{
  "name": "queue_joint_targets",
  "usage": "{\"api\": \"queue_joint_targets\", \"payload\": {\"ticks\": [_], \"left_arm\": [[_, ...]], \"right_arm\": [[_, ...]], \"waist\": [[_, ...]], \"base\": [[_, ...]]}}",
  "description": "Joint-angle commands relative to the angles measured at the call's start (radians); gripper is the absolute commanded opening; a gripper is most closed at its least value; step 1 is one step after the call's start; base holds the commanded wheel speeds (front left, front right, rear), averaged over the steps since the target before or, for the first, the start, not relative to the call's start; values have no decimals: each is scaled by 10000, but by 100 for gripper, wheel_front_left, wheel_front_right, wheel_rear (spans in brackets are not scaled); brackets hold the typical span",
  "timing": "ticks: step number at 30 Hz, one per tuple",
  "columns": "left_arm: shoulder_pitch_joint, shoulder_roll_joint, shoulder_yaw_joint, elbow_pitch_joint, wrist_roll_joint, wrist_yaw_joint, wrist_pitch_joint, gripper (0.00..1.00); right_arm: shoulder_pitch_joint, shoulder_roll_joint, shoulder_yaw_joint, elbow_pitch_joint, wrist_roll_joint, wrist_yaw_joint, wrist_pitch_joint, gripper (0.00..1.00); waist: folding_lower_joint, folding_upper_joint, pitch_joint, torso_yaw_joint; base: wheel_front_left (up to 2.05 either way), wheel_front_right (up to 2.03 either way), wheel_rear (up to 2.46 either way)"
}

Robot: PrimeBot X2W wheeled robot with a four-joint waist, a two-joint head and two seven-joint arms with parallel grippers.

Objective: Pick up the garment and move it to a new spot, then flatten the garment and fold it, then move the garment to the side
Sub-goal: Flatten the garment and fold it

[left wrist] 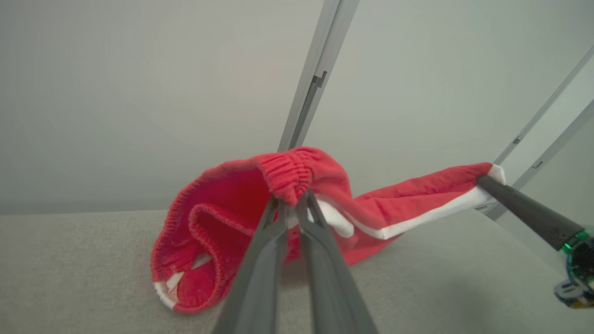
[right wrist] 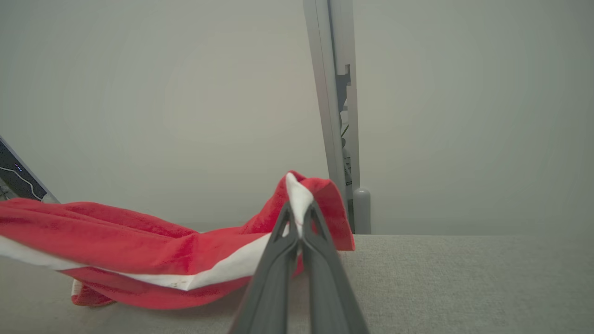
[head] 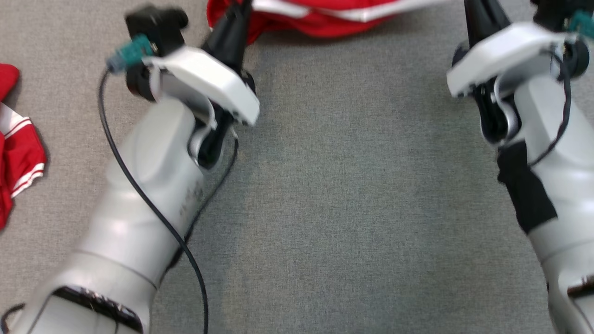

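The garment (head: 325, 16) is red with white stripes and lies at the top edge of the head view, stretched between my two arms. My left gripper (left wrist: 291, 200) is shut on its ribbed red waistband (left wrist: 285, 174), lifting that end off the grey cloth surface. In the left wrist view the rest of the garment (left wrist: 399, 204) runs right to my other gripper's dark fingers (left wrist: 519, 208). My right gripper (right wrist: 299, 218) is shut on a corner with a white stripe (right wrist: 297, 197), and the garment (right wrist: 116, 250) trails left from it, sagging onto the surface.
Another red and white piece of clothing (head: 16, 153) lies at the left edge of the grey cloth table (head: 352, 185). Pale walls with a metal post (right wrist: 336, 116) stand behind the table's far edge.
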Motion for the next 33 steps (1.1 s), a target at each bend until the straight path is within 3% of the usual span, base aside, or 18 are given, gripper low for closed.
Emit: {"api": "queue_joint_targets", "payload": {"ticks": [1,8,17,26,33], "left_arm": [[145,28,-17,-111,-1,-12,-41,0],[2830,45,-309,-1492,282,-14,-33,0],[6691,845,292,-3702,524,37,-35,0],[9578,1640,438,-5702,402,784,390,0],[11245,2267,409,-7657,208,1780,1189,0]], "right_arm": [[255,-129,-15,-139,48,-2,-52,0],[3916,-282,-153,-2195,471,-2,-50,0],[8152,-316,-551,-4163,683,-2,-52,0],[11194,-59,-1518,-6101,-148,-2,360,0],[13477,274,-2274,-8702,-854,-2,1819,0]], "waist": [[0,0,-158,18],[0,0,-937,-35],[0,0,-2268,-266],[0,0,-3187,-148],[0,0,-3799,-189]], "base": [[0,0,0],[0,0,0],[0,0,0],[0,0,0],[0,0,0]]}}
